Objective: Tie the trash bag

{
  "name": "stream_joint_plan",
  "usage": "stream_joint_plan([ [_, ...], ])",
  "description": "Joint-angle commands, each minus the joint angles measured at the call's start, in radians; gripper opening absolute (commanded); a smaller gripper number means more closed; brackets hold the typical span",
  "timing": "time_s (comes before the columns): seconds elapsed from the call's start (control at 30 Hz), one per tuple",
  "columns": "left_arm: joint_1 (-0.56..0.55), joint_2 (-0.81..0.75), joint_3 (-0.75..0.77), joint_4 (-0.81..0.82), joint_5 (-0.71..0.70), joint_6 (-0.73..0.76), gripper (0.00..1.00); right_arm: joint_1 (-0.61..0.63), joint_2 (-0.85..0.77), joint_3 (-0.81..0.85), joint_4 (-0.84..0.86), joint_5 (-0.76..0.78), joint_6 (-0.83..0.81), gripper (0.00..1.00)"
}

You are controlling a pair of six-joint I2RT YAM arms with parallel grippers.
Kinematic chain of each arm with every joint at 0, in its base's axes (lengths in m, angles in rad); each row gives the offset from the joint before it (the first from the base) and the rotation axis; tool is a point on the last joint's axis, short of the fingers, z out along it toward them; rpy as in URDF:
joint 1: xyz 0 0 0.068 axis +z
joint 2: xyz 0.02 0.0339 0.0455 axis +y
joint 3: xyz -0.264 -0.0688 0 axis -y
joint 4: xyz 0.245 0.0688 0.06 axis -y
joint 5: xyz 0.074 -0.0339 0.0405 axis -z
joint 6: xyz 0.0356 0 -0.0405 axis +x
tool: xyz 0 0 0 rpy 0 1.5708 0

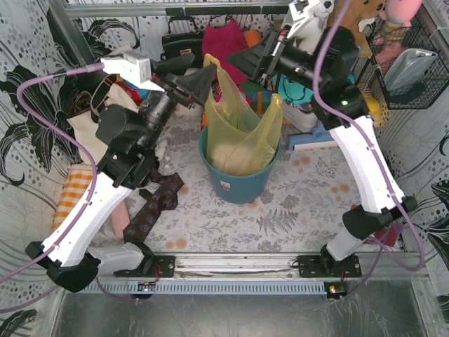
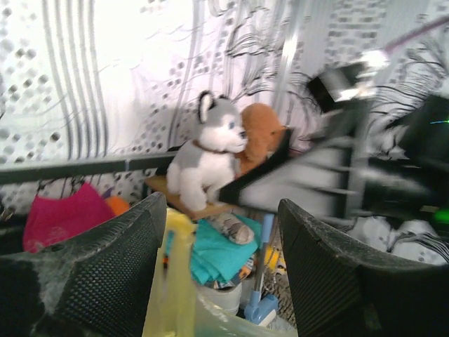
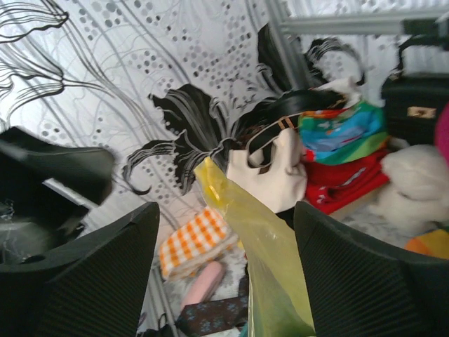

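The yellow trash bag [image 1: 242,137] sits in a teal bucket [image 1: 238,181] at the table's middle, with pale crumpled paper showing through. Its two handles stand up. My left gripper [image 1: 200,78] is open by the left handle [image 1: 216,70]. In the left wrist view that handle [image 2: 177,274] lies between the jaws, close to the left finger [image 2: 105,267], of the open gripper [image 2: 221,210]. My right gripper [image 1: 249,60] is open just right of the same tall handle. In the right wrist view a yellow strip [image 3: 270,260] rises between the open gripper's [image 3: 226,210] jaws, unpinched.
A husky plush [image 2: 207,161], teal cloths and a blue tool [image 2: 263,302] crowd the back. A cream tote [image 3: 270,175], an orange checked cloth [image 1: 74,193] and a dark patterned cloth [image 1: 158,203] lie at the left. A wire basket [image 1: 414,67] hangs at the right.
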Motion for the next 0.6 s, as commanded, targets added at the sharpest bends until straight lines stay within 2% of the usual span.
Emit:
stream_joint_plan([
  [0.0,0.096,0.054,0.046,-0.089,-0.047,-0.161,0.74,0.004,-0.108,0.081,-0.168,0.16,-0.147,0.79],
  [0.17,0.158,0.15,0.163,-0.165,0.06,-0.242,0.76,0.004,-0.189,0.08,-0.284,0.194,-0.179,0.82],
  [0.33,0.171,0.201,0.215,-0.165,0.151,-0.284,0.77,0.004,-0.288,-0.017,-0.345,0.213,-0.174,0.82],
  [0.5,0.17,0.211,0.209,-0.198,0.111,-0.265,0.73,0.004,-0.353,-0.079,-0.426,0.208,-0.204,0.84],
  [0.57,0.171,0.208,0.2,-0.202,0.107,-0.26,0.65,0.004,-0.359,-0.088,-0.455,0.199,-0.219,0.84],
])
